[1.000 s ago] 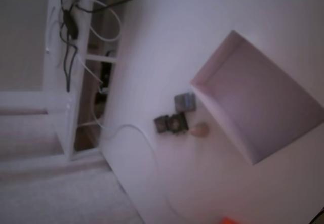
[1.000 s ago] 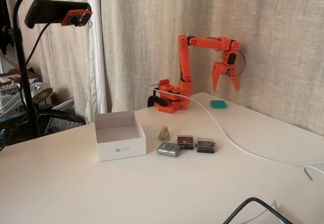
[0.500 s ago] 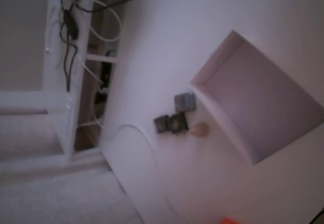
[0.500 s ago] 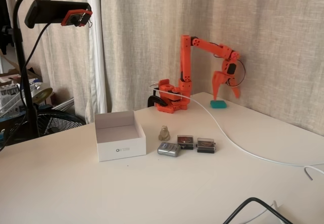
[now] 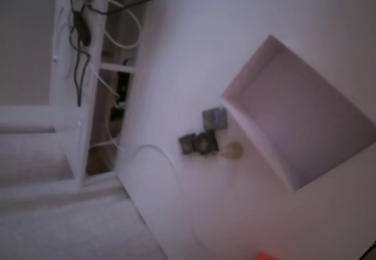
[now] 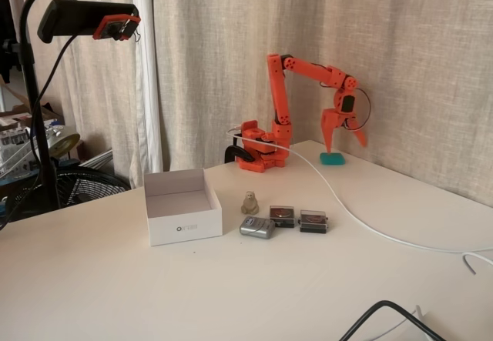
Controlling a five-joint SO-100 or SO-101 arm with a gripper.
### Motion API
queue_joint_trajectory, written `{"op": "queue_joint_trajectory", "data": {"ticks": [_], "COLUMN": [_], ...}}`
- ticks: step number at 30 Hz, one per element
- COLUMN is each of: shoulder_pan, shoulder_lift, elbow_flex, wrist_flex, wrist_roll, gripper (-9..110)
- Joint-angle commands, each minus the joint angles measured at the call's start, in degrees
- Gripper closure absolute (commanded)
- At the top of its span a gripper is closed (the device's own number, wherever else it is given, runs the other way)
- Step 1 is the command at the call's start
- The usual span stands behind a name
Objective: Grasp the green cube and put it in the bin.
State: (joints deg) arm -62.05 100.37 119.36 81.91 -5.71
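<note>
The green cube (image 6: 333,158) lies on the white table near the curtain, to the right of the orange arm's base (image 6: 258,152). My gripper (image 6: 345,146) hangs just above the cube and slightly to its right, open, its fingers pointing down with nothing between them. The bin (image 6: 185,225), a white box with low walls, stands at the left of the table, far from the cube. The blurry fixed view shows the bin (image 5: 247,81) at the right; the cube is out of that view, and only an orange bit of the arm (image 5: 264,256) shows at the bottom edge.
A tan figure (image 6: 250,202), two dark square pieces (image 6: 282,216) (image 6: 313,221) and a silver piece (image 6: 256,227) lie right of the bin. A white cable (image 6: 370,229) runs from the base across the table. A camera stand (image 6: 85,18) rises at left.
The gripper has come down from well above the table to just over the green cube, still open. The cube, bin and small pieces have not moved.
</note>
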Motion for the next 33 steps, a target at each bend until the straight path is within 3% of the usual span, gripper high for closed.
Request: {"op": "queue_joint_trajectory", "data": {"ticks": [1, 11, 25, 33], "shoulder_pan": [0.44, 0.18, -1.93, -1.93], "shoulder_lift": [-0.79, -3.96, -2.55, -0.09], "elbow_flex": [-0.79, -1.85, -0.62, -0.35], "wrist_flex": [-0.79, -0.7, -1.93, -1.49], "wrist_roll": [0.09, 0.09, 0.0, 0.0], "gripper": [64, 66, 88, 91]}}
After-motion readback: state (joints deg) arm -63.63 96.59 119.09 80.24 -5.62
